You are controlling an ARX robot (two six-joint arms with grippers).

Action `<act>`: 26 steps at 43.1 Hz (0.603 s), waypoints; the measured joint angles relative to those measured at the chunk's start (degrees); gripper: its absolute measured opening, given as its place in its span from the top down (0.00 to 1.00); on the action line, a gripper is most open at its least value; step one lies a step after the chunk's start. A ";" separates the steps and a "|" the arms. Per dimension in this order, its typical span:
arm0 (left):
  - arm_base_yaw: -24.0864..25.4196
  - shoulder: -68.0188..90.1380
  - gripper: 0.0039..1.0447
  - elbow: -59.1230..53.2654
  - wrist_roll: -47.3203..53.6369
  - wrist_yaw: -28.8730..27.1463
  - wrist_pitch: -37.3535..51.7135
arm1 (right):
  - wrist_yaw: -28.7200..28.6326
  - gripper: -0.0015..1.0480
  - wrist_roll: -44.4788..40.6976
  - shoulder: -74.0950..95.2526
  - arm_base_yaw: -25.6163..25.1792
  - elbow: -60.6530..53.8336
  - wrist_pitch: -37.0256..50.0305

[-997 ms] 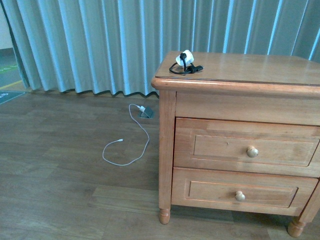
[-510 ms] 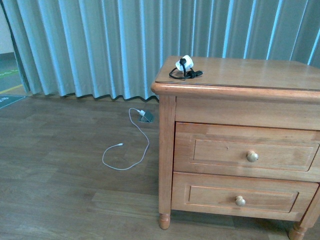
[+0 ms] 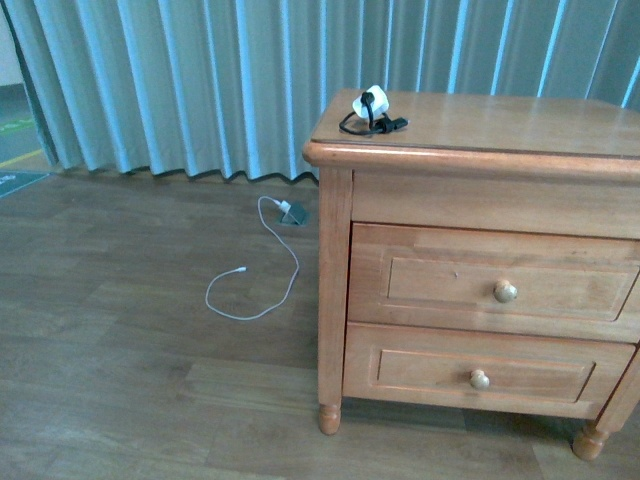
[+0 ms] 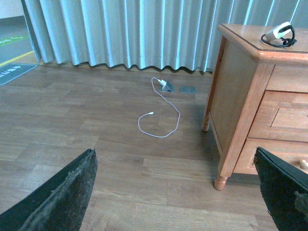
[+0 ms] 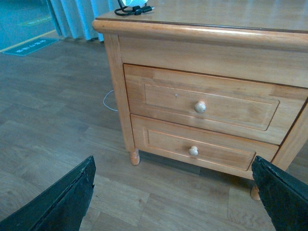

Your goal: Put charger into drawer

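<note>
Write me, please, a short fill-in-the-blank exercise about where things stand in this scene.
1. The charger lies on ___ of the nightstand.
2. The upper drawer and the lower drawer are both ___.
3. The loose cable on the floor is ___ in colour.

Missing words: top; closed; white.
</note>
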 joint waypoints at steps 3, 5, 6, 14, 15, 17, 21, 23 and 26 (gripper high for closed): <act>0.00 0.00 0.06 0.00 0.00 0.04 0.00 | 1.77 0.08 -0.57 13.70 1.86 1.75 10.71; 0.00 0.00 0.06 0.00 0.00 0.02 0.00 | 2.69 0.08 -0.50 23.67 2.67 3.72 17.92; 0.00 0.00 0.06 0.00 0.00 0.02 0.00 | 2.99 0.08 -0.55 27.10 3.02 4.57 20.04; 0.00 0.00 0.06 0.00 0.00 0.02 0.00 | 5.92 0.08 -0.57 52.24 6.25 13.53 31.50; 0.00 0.00 0.06 0.00 0.00 0.02 0.00 | 6.16 0.08 -0.57 54.51 6.56 14.60 32.09; 0.00 0.00 0.06 0.00 0.00 0.02 0.00 | 6.67 0.08 -0.59 58.88 7.19 16.74 33.11; 0.00 0.00 0.06 0.00 0.00 0.02 0.00 | 7.45 0.08 -0.94 65.68 8.15 20.31 35.10; 0.00 0.00 0.06 0.00 0.00 0.02 0.00 | 7.98 0.08 -1.18 70.99 8.66 23.41 36.46; 0.00 0.00 0.06 0.00 0.00 0.02 0.00 | 8.94 0.08 -1.64 76.74 8.83 27.08 37.88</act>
